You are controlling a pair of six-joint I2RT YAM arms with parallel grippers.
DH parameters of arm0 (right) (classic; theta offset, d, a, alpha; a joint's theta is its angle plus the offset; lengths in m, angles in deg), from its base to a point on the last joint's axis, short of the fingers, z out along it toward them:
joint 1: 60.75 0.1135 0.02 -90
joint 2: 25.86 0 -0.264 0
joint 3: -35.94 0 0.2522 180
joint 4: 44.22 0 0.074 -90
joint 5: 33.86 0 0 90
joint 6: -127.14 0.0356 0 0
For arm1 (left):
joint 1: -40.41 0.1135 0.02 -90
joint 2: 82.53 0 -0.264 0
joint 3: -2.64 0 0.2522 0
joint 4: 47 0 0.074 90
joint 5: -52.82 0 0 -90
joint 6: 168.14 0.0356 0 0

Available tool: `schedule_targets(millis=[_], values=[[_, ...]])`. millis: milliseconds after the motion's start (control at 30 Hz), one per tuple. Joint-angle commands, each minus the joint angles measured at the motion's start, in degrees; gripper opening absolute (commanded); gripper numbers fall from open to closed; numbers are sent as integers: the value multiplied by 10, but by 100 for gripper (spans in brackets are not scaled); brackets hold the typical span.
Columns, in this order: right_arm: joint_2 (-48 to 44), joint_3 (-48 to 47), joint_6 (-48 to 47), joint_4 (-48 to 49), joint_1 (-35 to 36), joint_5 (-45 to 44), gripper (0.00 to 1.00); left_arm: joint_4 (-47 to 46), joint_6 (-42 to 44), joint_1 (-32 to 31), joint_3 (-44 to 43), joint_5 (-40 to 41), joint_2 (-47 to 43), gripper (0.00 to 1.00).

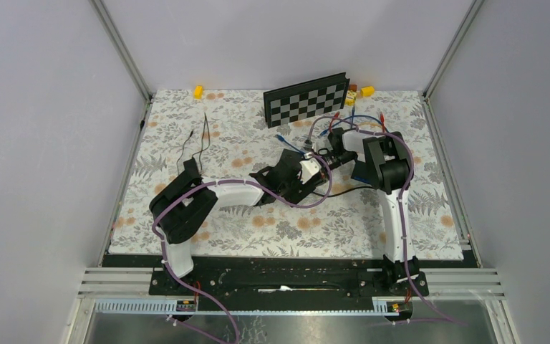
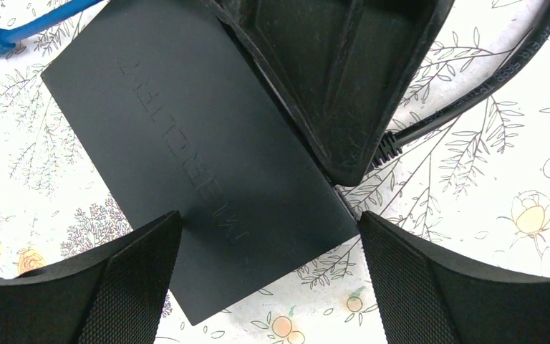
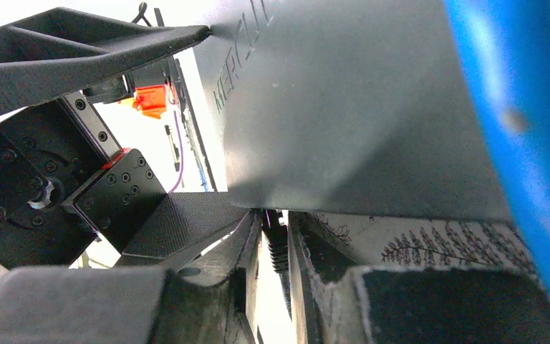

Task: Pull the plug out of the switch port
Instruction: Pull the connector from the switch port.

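Observation:
A black network switch (image 2: 186,136) lies flat on the floral mat. My left gripper (image 2: 268,222) straddles its near end, with a finger against each side, so it is shut on the switch. In the top view this gripper (image 1: 299,174) is at mid-table. A black plug with a ribbed strain relief (image 2: 385,147) sits in the switch's side, and its black cable (image 2: 487,82) runs off to the right. My right gripper (image 3: 276,236) is shut on that plug (image 3: 278,247), right against the switch (image 3: 344,107). In the top view the right gripper (image 1: 327,159) meets the left one.
A loose blue network cable (image 2: 14,32) lies beyond the switch and shows close up in the right wrist view (image 3: 515,107). A checkerboard (image 1: 306,98) leans at the back. Small yellow blocks (image 1: 198,91) and thin wires (image 1: 200,143) lie at the back and left of the mat.

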Motion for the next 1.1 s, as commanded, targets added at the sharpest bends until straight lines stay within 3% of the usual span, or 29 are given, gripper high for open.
schedule_targets(millis=[0, 433, 767, 1067], values=[[-11, 33, 37, 67, -3, -56, 4, -34, -20, 15, 5, 18, 14, 94], [1, -21, -24, -17, -11, -72, 5, -28, -31, 26, -1, 1, 21, 93], [-20, 26, 30, 54, -11, -51, 5, -28, -33, 28, 1, 3, 15, 93], [-8, -7, -14, 3, -13, -75, 5, -28, -34, 32, 2, -5, 14, 93]])
